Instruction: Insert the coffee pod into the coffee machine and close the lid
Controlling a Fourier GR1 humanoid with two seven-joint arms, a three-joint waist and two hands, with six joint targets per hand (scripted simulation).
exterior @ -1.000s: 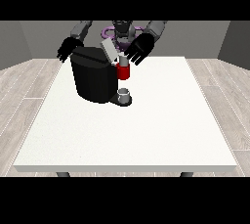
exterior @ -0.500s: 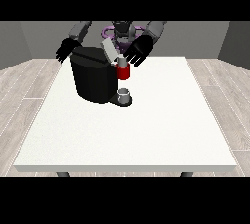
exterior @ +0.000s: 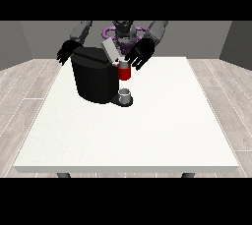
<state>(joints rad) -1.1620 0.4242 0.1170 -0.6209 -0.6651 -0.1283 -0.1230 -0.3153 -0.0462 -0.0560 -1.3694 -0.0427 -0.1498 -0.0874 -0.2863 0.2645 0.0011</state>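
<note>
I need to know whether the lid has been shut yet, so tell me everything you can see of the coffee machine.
The coffee machine is a black, rounded block standing upright on the white table, towards its far left part. Its grey lid is tilted up, so still open. A red thing at the machine sits at its front, above a small grey cup on the black base. The robot hand at the view's right hovers just beside the lid; contact cannot be told.

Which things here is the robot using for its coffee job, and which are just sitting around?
For the job:
- black coffee machine, its grey lid raised
- hand at the view's right, fingers spread beside the lid
- hand at the view's left, behind the machine
- red thing at the machine

Just there:
- small grey cup
- white table
</note>
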